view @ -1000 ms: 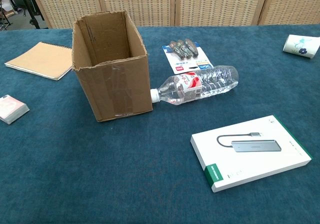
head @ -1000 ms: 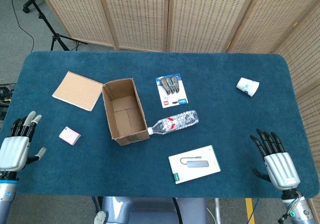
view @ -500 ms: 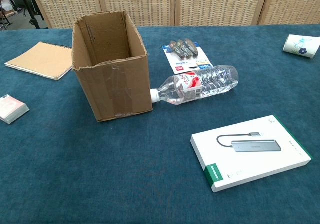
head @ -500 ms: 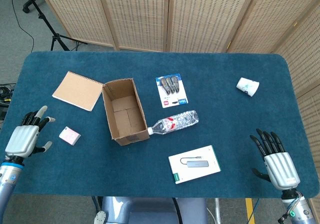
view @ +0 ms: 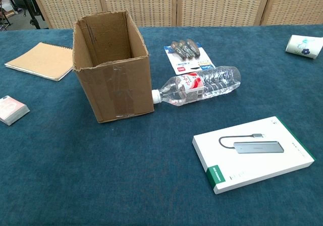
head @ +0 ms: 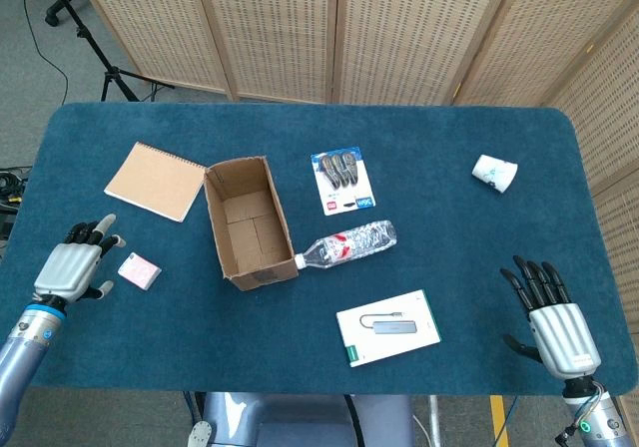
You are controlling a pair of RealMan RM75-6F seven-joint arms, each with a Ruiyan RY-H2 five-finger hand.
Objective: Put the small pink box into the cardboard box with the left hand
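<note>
Pink box (head: 139,271) lies flat near the table's (head: 449,148) left edge, just beside the left hand (head: 72,269), which is empty with fingers apart. Right hand (head: 552,316), also spread, sits at the near right corner. Cardboard box (head: 250,222) stands open further in.

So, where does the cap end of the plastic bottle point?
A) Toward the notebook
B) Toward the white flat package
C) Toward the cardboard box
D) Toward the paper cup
C: the plastic bottle lies on its side with its cap right at the near corner of the cardboard box.
</note>
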